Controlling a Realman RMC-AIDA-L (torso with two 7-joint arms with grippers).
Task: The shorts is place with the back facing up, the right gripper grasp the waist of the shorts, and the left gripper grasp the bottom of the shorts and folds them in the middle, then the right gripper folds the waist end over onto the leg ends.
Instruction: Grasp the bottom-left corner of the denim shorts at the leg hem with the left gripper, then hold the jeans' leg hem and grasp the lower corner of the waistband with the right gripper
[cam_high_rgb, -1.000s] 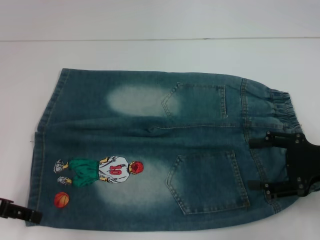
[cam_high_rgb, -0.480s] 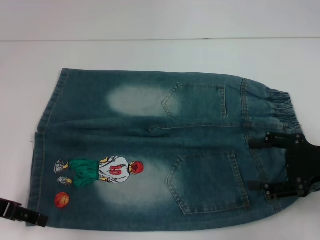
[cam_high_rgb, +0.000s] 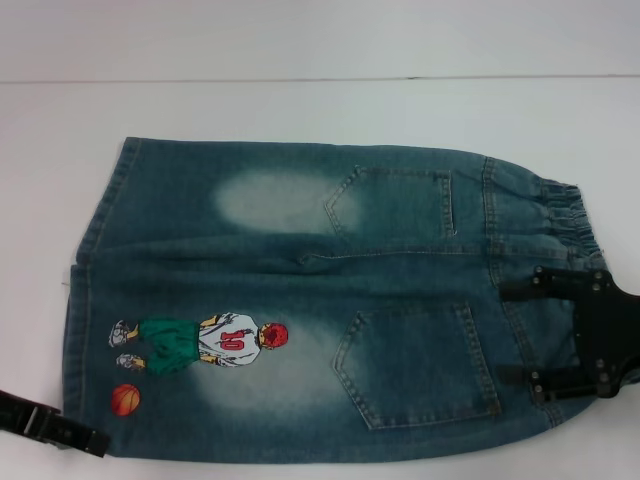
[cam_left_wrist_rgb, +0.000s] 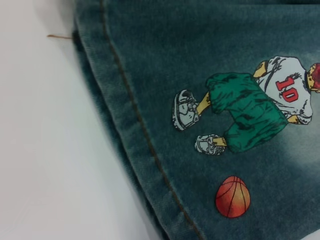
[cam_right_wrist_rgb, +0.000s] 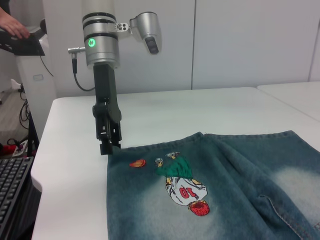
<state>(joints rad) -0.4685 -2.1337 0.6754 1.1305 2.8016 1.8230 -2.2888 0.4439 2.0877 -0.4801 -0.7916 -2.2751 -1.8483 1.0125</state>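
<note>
The shorts (cam_high_rgb: 300, 300) lay flat on the white table (cam_high_rgb: 300, 105); the right gripper (cam_high_rgb: 520, 335) gaped wide over the waist (cam_high_rgb: 565, 215), the left gripper (cam_right_wrist_rgb: 109, 146), open too, at the near hem corner; both needed full-thickness bites

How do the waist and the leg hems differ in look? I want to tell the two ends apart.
The waist is puckered, gathered elastic; the leg hems lie flat with a straight stitched line. The waist sits beside the back pockets; the hems sit near the cartoon print. Both are faded blue denim with a tool at the near corner.
</note>
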